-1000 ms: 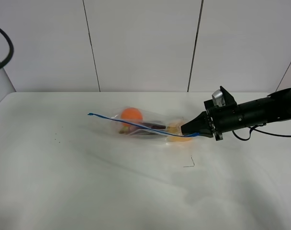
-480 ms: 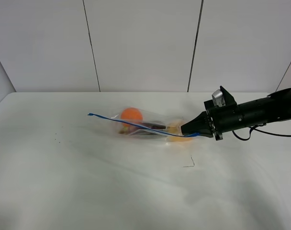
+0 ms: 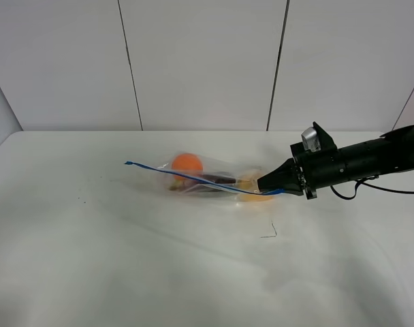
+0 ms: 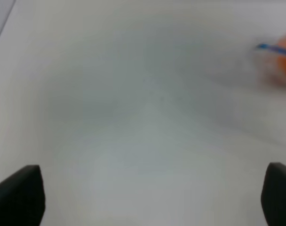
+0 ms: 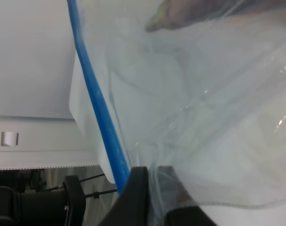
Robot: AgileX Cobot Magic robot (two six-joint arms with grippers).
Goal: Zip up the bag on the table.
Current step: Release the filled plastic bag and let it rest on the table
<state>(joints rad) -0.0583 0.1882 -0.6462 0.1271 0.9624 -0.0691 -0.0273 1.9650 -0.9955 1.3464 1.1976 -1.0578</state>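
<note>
The front of the white counter (image 3: 125,266) lies bare, apart from a small dark mark (image 3: 269,233) right of the middle. Past that mark lies the clear bag (image 3: 207,178), lengthwise across the middle of the counter. Its blue zipper strip (image 3: 186,175) runs from the raised left corner down to the right end. The right pincer (image 3: 265,184) comes in level from the right and is clenched on that right end, the plastic nipped between its fingers just beside the strip (image 5: 93,94). Inside the bag, a yellow fruit (image 3: 251,185) sits nearest the pincer, a dark eggplant (image 3: 210,181) in the middle and an orange (image 3: 187,163) farthest from it. The left pincer (image 4: 147,193) hangs released, its fingers (image 4: 18,195) wide apart over bare counter, well apart from the bag. A pale paneled wall (image 3: 200,61) stands behind.
</note>
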